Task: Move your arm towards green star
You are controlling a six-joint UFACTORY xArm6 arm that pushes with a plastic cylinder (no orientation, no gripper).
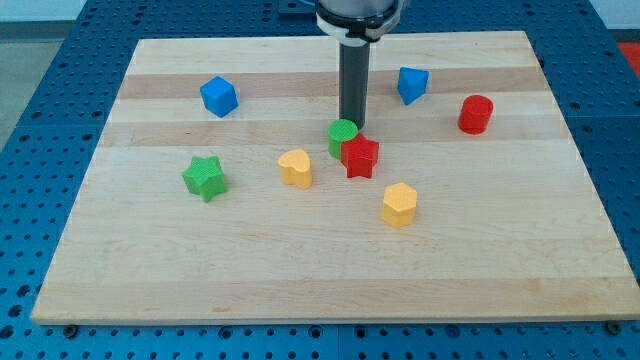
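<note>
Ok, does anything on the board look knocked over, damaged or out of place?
Nothing looks damaged or tipped. The one oddity: the green cylinder and red star are bunched together, touching, just below my tip, while the green star sits apart at the view's left.

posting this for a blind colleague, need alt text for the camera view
My tip rests just above a green cylinder touching a red star mid-board, well right of the green star. Two yellow blocks, two blue blocks and a red cylinder lie scattered on the wooden board.
</note>
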